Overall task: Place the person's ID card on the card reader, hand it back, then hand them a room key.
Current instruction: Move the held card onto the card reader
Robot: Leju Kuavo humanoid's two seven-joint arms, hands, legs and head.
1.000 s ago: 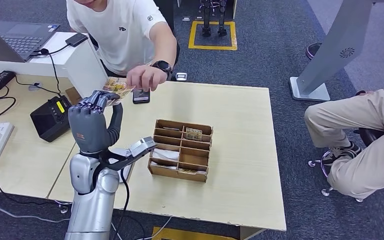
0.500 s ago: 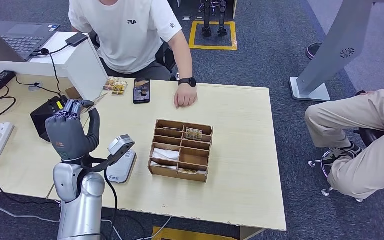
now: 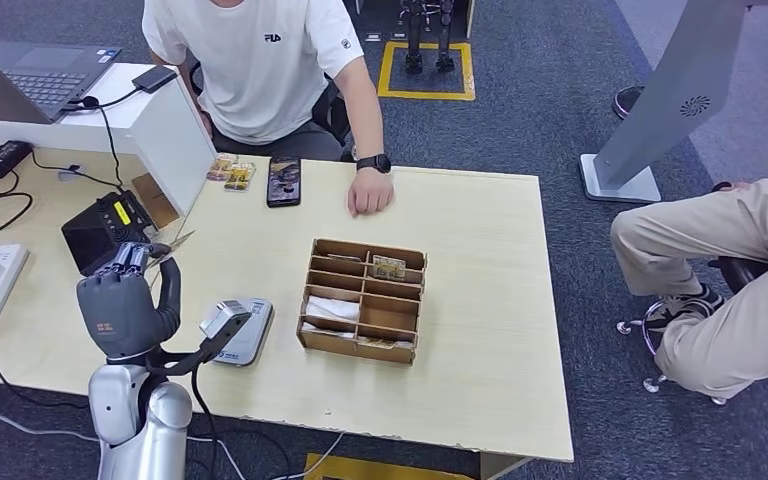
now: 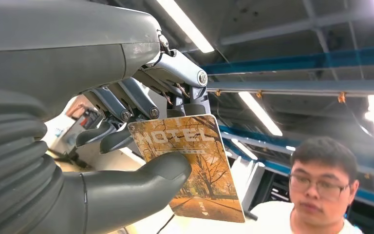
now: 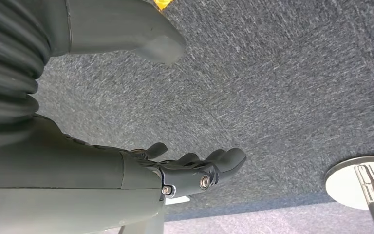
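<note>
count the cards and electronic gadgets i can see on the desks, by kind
cards: at least 5, one in the left hand as the hotel card, two by the phone, at least two in the organizer
phone: 1
card reader: 1
laptop: 1
black terminal: 1
total: at least 9

We see the right hand [image 5: 175, 165] hanging over grey carpet [image 5: 282, 73], fingers [image 5: 224, 161] loosely extended and apart, thumb [image 5: 146, 39] clear of them, holding nothing. A round white base [image 5: 350, 187] carries a metal post [image 5: 372, 187].

Glossy card [image 4: 195, 165]; matt wooden organizer [image 3: 363, 299]
</note>
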